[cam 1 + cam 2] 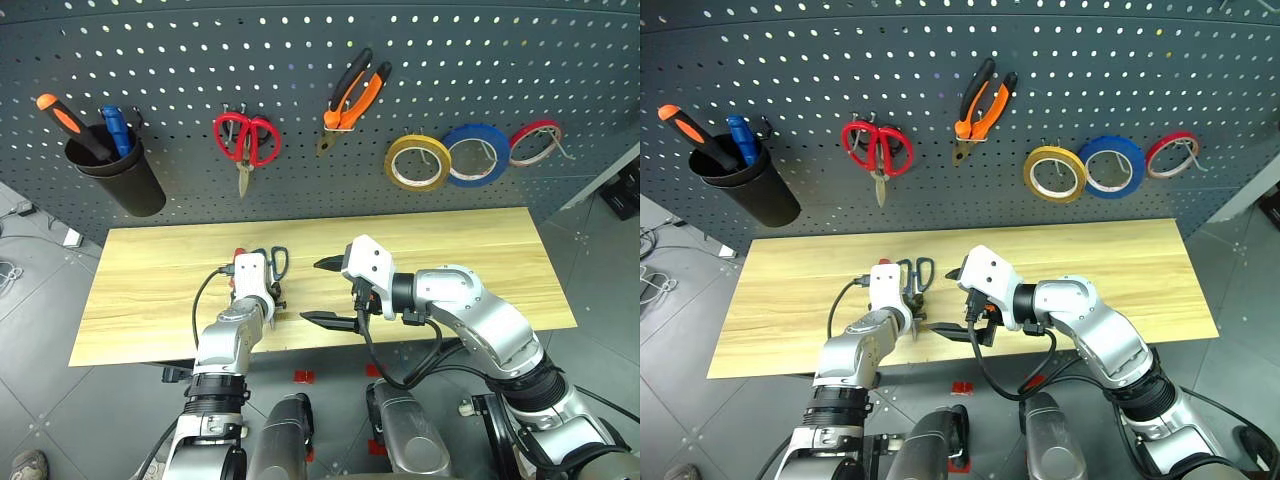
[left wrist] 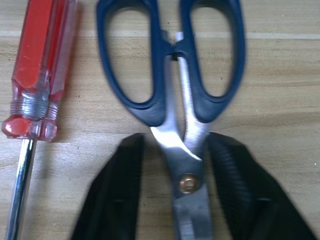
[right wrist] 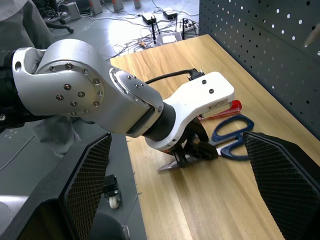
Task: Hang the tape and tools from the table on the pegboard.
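The dark-blue-handled scissors (image 2: 170,75) lie flat on the wooden table (image 1: 450,260), beside the red-handled screwdriver (image 2: 42,65). My left gripper (image 2: 175,142) reaches down over them, its two black fingers (image 2: 125,190) open on either side of the blades near the pivot. My right gripper (image 1: 325,292) hovers open just to the right of the scissors, pointing toward the left arm, with nothing in it. The orange-and-black pliers (image 1: 352,95) and the yellow tape (image 1: 418,162) hang on the pegboard (image 1: 300,60).
Also on the pegboard hang red-handled scissors (image 1: 247,140), a blue tape ring (image 1: 476,155), a thin red tape ring (image 1: 535,142) and a black cup (image 1: 125,175) holding an orange-handled screwdriver. Both ends of the table top are bare wood.
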`<control>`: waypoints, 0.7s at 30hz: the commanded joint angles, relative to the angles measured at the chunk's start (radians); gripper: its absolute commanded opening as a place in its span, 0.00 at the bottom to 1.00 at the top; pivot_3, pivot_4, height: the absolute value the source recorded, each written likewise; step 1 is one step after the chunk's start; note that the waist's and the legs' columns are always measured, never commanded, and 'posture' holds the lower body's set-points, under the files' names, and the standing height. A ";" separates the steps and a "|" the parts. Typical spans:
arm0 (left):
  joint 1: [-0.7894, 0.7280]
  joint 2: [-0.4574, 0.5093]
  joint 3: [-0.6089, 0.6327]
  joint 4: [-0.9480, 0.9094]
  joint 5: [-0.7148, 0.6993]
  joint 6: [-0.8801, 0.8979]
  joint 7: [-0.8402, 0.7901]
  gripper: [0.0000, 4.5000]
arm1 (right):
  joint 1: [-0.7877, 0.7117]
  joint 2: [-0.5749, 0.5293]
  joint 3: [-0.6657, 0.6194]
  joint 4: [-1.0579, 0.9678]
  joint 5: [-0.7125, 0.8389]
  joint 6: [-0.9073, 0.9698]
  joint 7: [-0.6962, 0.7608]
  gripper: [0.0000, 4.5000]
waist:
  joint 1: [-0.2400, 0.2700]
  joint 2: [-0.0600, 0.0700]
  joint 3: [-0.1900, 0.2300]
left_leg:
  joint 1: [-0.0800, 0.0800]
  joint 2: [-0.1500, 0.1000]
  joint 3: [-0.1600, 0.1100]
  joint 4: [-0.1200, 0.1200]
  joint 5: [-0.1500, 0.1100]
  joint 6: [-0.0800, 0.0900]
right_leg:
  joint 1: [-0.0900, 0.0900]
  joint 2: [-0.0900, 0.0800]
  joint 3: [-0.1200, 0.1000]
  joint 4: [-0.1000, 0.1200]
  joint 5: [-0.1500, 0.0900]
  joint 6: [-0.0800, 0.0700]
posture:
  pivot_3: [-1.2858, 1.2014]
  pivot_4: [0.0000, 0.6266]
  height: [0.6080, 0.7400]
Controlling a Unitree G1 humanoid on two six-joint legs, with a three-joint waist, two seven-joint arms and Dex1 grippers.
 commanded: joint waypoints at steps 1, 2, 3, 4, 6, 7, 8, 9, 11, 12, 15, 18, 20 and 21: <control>0.037 -0.024 0.010 -0.019 -0.042 -0.024 -0.065 0.15 | 0.001 -0.007 -0.033 -0.048 -0.010 -0.026 -0.024 1.00 | 0.001 0.000 0.000 | 0.000 0.000 0.000 0.000 0.000 0.000 | 0.000 0.000 0.000 0.000 0.000 0.000 | 0.40 0.50 1.00; 0.043 -0.024 0.003 -0.032 -0.043 -0.037 -0.081 0.13 | 0.003 -0.009 -0.035 -0.046 -0.016 -0.031 -0.032 1.00 | 0.001 0.000 0.000 | 0.000 0.000 0.000 0.000 0.000 0.000 | 0.000 0.000 0.000 0.000 0.000 0.000 | 0.40 0.50 1.00; 0.052 -0.023 -0.010 -0.054 -0.044 -0.041 -0.101 0.12 | 0.008 -0.010 -0.041 -0.043 -0.024 -0.038 -0.045 1.00 | 0.000 0.000 0.000 | 0.000 0.000 0.000 0.000 0.000 0.000 | 0.000 0.000 0.000 -0.001 0.000 0.001 | 0.40 0.50 1.00; 0.062 -0.026 -0.019 -0.078 -0.045 -0.053 -0.115 0.12 | 0.013 -0.013 -0.046 -0.042 -0.028 -0.039 -0.055 1.00 | 0.000 0.000 0.000 | 0.000 0.000 0.000 0.000 0.000 0.000 | 0.000 0.000 0.000 -0.001 0.000 0.001 | 0.40 0.50 1.00; 0.083 -0.026 -0.035 -0.128 -0.045 -0.065 -0.134 0.12 | 0.025 -0.011 -0.060 -0.043 -0.028 -0.049 -0.069 1.00 | 0.001 0.000 0.000 | -0.001 0.000 0.000 0.000 0.000 0.000 | 0.000 0.000 0.000 -0.001 0.000 0.001 | 0.40 0.49 1.00; 0.094 -0.022 -0.046 -0.152 -0.040 -0.073 -0.143 0.12 | 0.030 -0.010 -0.065 -0.045 -0.028 -0.053 -0.075 1.00 | 0.001 0.000 0.000 | -0.001 0.000 0.000 0.000 0.000 0.000 | 0.000 0.000 0.000 -0.001 0.000 0.001 | 0.40 0.49 1.00; 0.106 -0.018 -0.054 -0.178 -0.037 -0.079 -0.153 0.12 | 0.035 -0.007 -0.069 -0.048 -0.027 -0.063 -0.080 1.00 | 0.000 0.000 0.000 | -0.001 0.000 0.000 0.000 0.000 0.000 | 0.000 0.000 0.000 -0.001 0.000 0.001 | 0.40 0.49 1.00; 0.123 -0.009 -0.063 -0.215 -0.036 -0.082 -0.165 0.12 | 0.040 -0.004 -0.075 -0.053 -0.025 -0.070 -0.086 1.00 | 0.000 0.000 0.000 | -0.001 0.000 0.000 0.000 0.000 0.000 | 0.000 0.000 0.000 -0.001 0.000 0.001 | 0.40 0.49 1.00; 0.174 0.020 -0.082 -0.314 -0.026 -0.104 -0.191 0.12 | 0.048 0.000 -0.088 -0.070 -0.014 -0.082 -0.090 1.00 | -0.001 0.000 0.000 | -0.001 0.000 0.000 0.000 0.000 0.000 | 0.000 0.000 0.000 -0.001 0.000 0.001 | 0.40 0.49 1.00; 0.205 0.040 -0.093 -0.369 -0.018 -0.117 -0.206 0.12 | 0.053 0.000 -0.097 -0.080 -0.004 -0.092 -0.085 1.00 | -0.005 -0.001 0.001 | -0.001 0.000 0.000 0.000 0.000 0.000 | 0.000 0.000 0.000 -0.001 0.000 0.001 | 0.40 0.49 1.00; 0.330 0.122 -0.125 -0.556 0.063 -0.269 -0.226 0.12 | 0.071 -0.012 -0.154 -0.139 0.105 -0.079 -0.020 1.00 | -0.011 0.000 0.001 | -0.001 0.001 0.000 -0.001 0.000 0.000 | -0.001 0.000 0.001 -0.002 0.000 0.001 | 0.40 0.50 1.00; 0.438 0.149 -0.114 -0.717 0.109 -0.374 -0.204 0.12 | 0.080 -0.023 -0.198 -0.174 0.172 -0.060 0.000 1.00 | -0.006 0.000 0.001 | -0.001 0.001 0.000 -0.005 0.000 0.000 | 0.000 0.000 0.001 -0.007 0.001 -0.001 | 0.40 0.49 1.00; 0.493 0.165 -0.115 -0.790 0.152 -0.409 -0.189 0.12 | 0.082 -0.024 -0.211 -0.180 0.189 -0.067 -0.001 1.00 | -0.002 0.000 0.001 | -0.001 0.001 0.001 -0.006 0.000 0.000 | 0.000 -0.001 0.001 -0.009 0.002 -0.002 | 0.40 0.49 1.00; 0.516 0.167 -0.112 -0.818 0.170 -0.422 -0.180 0.12 | 0.082 -0.025 -0.214 -0.180 0.193 -0.075 0.001 1.00 | -0.001 0.000 0.001 | -0.001 0.001 0.000 -0.007 0.000 0.000 | 0.000 -0.001 0.001 -0.009 0.002 -0.002 | 0.40 0.49 1.00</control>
